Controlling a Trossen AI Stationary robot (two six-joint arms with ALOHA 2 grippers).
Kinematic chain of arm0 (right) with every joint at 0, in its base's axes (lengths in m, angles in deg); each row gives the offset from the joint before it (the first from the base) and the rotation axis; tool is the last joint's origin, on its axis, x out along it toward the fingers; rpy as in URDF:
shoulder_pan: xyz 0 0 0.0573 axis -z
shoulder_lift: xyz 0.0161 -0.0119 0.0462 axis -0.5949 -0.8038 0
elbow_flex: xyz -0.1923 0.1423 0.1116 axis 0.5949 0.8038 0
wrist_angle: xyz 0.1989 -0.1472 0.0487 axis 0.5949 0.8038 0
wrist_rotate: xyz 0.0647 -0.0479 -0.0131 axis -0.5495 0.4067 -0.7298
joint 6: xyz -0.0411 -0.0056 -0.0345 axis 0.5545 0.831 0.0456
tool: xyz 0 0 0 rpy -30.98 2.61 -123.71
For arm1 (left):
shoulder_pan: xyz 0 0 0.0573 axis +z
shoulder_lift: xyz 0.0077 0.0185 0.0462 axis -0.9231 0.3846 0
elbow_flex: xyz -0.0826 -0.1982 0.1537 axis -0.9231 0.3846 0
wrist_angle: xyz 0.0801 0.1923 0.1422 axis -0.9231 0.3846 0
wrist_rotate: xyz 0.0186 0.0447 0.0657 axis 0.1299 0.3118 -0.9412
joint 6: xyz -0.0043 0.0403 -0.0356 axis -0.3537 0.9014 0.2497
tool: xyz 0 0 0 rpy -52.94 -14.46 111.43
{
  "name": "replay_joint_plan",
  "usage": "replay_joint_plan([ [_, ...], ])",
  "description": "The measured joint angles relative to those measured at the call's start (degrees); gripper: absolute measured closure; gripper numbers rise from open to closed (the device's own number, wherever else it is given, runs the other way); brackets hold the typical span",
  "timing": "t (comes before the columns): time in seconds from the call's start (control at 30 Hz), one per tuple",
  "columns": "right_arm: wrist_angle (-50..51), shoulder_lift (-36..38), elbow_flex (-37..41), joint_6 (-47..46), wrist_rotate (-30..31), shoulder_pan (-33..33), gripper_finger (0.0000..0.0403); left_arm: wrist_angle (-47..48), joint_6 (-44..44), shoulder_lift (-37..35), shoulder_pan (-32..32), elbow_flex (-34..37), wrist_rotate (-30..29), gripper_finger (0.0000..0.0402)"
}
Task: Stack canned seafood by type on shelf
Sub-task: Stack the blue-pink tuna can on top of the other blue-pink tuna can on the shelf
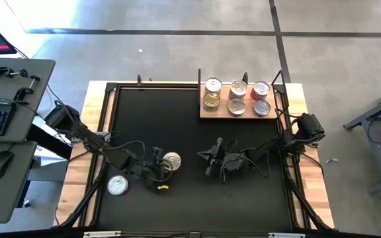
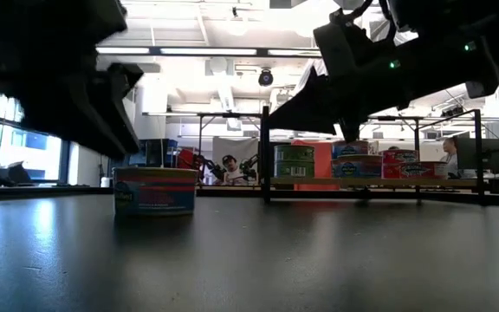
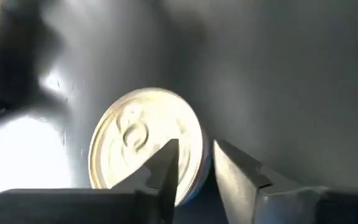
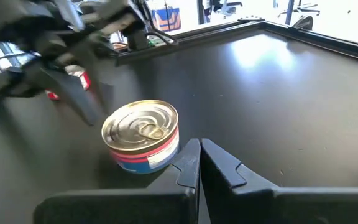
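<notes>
Left arm (image 1: 84, 135): showing as a dark, jointed run of black links beside the black mat (image 1: 197, 198), with black cabling looping along it.
Left gripper (image 3: 194, 165): showing two dark grey, wedge-shaped fingers (image 3: 160, 171) tapering to blunt tips, rising from a flat dark crossbar.
Right arm (image 1: 290, 135): wearing the same black finish, a bulky rounded joint housing sitting off the mat's edge, thin cables curling beside it.
Right gripper (image 4: 199, 163): showing two matte black angular fingers (image 4: 225, 165) on a broad dark bar.
Markings: a small green light glowing on the dark body (image 2: 392, 63) above the mat.
</notes>
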Motion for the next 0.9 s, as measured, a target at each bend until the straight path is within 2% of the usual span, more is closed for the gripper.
replay_joint_plan([
  [0.17,-2.44,0.00,0.00,3.69,-2.74,-0.07,0.0401,-0.20,4.69,3.91,2.21,0.02,1.49,0.0286],
  [0.23,-3.44,0.01,-1.05,6.41,-4.53,-0.04,0.0397,-1.74,7.75,5.18,2.58,-0.19,1.86,0.0296],
  [0.33,-1.37,0.13,-4.01,13.30,-8.78,-0.31,0.0376,-4.43,8.62,6.44,3.50,-0.20,1.38,0.0332],
  [0.47,10.79,0.15,-10.69,20.93,-10.33,-0.41,0.0313,-8.38,8.57,6.26,5.30,-0.15,4.43,0.0391],
  [0.67,38.52,-2.57,-23.94,32.16,-10.27,1.11,0.0189,-9.77,6.07,2.98,7.85,-2.03,6.36,0.0399],
  [0.8,44.64,-5.54,-29.60,45.59,-10.99,0.85,0.0132,-9.28,2.91,1.46,9.79,-2.10,7.68,0.0400],
  [0.9,45.89,-7.90,-31.42,50.22,-10.88,0.70,0.0118,-9.78,0.49,0.74,10.96,-2.12,7.78,0.0401],
])
